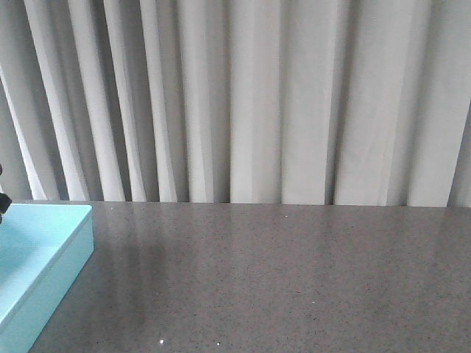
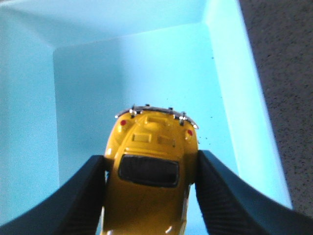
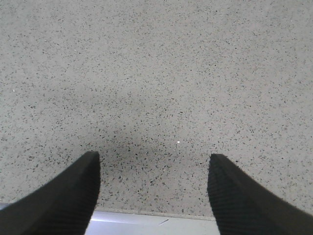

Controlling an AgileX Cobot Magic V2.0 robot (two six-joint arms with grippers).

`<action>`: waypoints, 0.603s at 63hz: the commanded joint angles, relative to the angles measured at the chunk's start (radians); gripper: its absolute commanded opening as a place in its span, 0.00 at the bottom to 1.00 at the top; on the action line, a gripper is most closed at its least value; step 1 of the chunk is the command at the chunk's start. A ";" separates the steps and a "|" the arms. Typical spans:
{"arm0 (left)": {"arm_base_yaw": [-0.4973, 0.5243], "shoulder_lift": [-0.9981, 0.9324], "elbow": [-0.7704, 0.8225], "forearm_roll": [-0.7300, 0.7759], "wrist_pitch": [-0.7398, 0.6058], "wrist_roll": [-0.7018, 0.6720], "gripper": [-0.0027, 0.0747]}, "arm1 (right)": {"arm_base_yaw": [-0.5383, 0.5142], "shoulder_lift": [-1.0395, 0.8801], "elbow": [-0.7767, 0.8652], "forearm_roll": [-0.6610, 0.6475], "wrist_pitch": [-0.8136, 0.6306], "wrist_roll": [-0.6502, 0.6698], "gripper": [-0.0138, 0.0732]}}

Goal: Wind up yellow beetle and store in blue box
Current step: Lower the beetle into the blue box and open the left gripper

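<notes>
Above the blue box (image 2: 146, 73), per the left wrist view, the left gripper (image 2: 151, 191) is clamped on the yellow beetle (image 2: 151, 166): both dark ribbed fingers (image 2: 73, 200) press against the car's sides. Beetle seen from above and behind — dark rear window, two small red tail lights, chrome rear bumper pointing away from the gripper. Car is held over the pale turquoise floor of the box, box walls on all visible sides of it but not yet down between them. A few dark specks on the box floor near the car's bumper. Grey speckled table (image 2: 283, 73) visible just outside one box wall.

Front view: only a corner of the blue box (image 1: 51, 265) shows at the far left edge of the table (image 1: 294, 279); beetle not visible there. A dark bit of the left arm just pokes in at the left edge above the box. White pleated curtain (image 1: 257, 95) behind the table.

Right wrist view: right gripper (image 3: 154, 196) has its jaws spread wide, nothing between them, over bare speckled tabletop (image 3: 156, 73), near the table's edge. Well apart from the box, which isn't in this view.
</notes>
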State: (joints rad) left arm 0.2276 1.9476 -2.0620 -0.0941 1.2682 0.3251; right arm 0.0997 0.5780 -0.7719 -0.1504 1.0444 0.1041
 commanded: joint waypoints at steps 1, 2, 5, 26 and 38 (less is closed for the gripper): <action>0.012 -0.014 -0.018 -0.016 -0.023 -0.028 0.39 | 0.000 0.002 -0.023 -0.017 -0.055 -0.001 0.68; 0.012 -0.009 -0.018 -0.016 -0.026 -0.028 0.39 | 0.000 0.002 -0.023 -0.017 -0.055 -0.001 0.68; 0.012 0.008 -0.018 -0.016 -0.033 -0.028 0.39 | 0.000 0.002 -0.023 -0.017 -0.055 -0.001 0.68; 0.012 0.141 -0.019 -0.042 -0.083 -0.028 0.39 | 0.000 0.002 -0.023 -0.017 -0.055 -0.001 0.68; 0.010 0.178 -0.021 -0.043 -0.086 -0.024 0.46 | 0.000 0.002 -0.023 -0.017 -0.055 -0.001 0.68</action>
State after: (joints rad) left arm 0.2391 2.1845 -2.0570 -0.1148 1.2160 0.3089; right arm 0.0997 0.5780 -0.7719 -0.1504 1.0444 0.1041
